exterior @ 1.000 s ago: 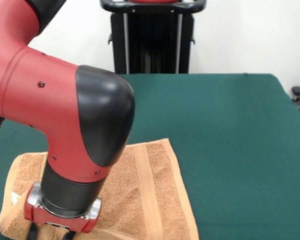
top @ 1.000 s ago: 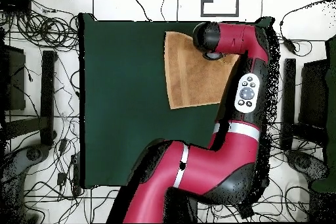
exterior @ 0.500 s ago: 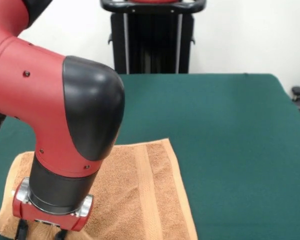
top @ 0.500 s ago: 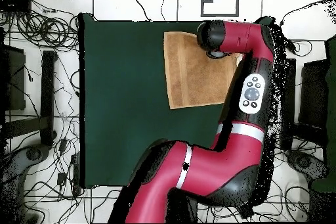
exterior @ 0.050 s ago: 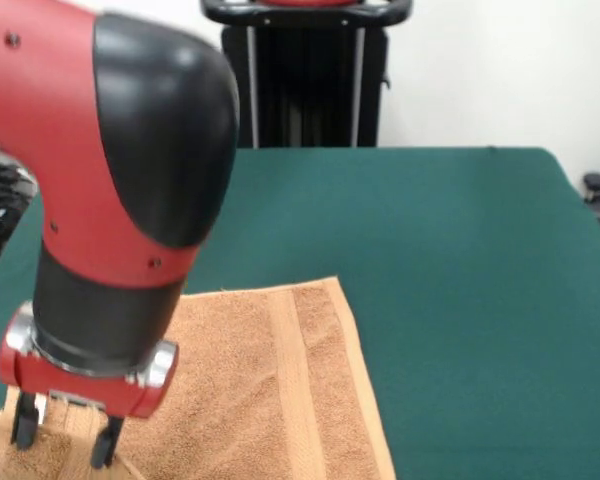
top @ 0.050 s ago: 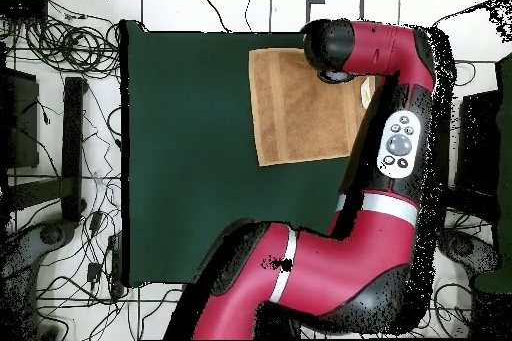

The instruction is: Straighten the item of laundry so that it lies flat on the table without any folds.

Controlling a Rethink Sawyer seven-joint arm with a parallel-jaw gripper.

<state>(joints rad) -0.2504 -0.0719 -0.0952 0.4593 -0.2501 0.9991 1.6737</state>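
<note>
The item of laundry (exterior @ 0.050 s ago: 270, 390) is a peach-orange terry towel spread on the green table (exterior @ 0.050 s ago: 460, 280) at the near left, with a flat woven band running along it. It shows no large folds in the front view, and its near end runs off the picture's bottom. From above the towel (top @ 0.050 s ago: 300, 107) reads as a neat rectangle at the table's (top @ 0.050 s ago: 185, 157) upper right corner. My gripper (exterior @ 0.050 s ago: 62, 442) hangs over the towel's left edge. It is open, with the two dark fingers (exterior @ 0.050 s ago: 21, 428) well apart and their tips just above the cloth. In the overhead view the arm's wrist hides the gripper.
The red and black arm (exterior @ 0.050 s ago: 110, 180) fills the left of the front view and hides part of the towel. The table's edge lies close to the towel's left side. Black stands and many cables (top @ 0.050 s ago: 60, 137) surround the table on the floor.
The gripper has moved left and risen a little in the front view. Seen from above, the towel's outline has become fuller and squarer.
</note>
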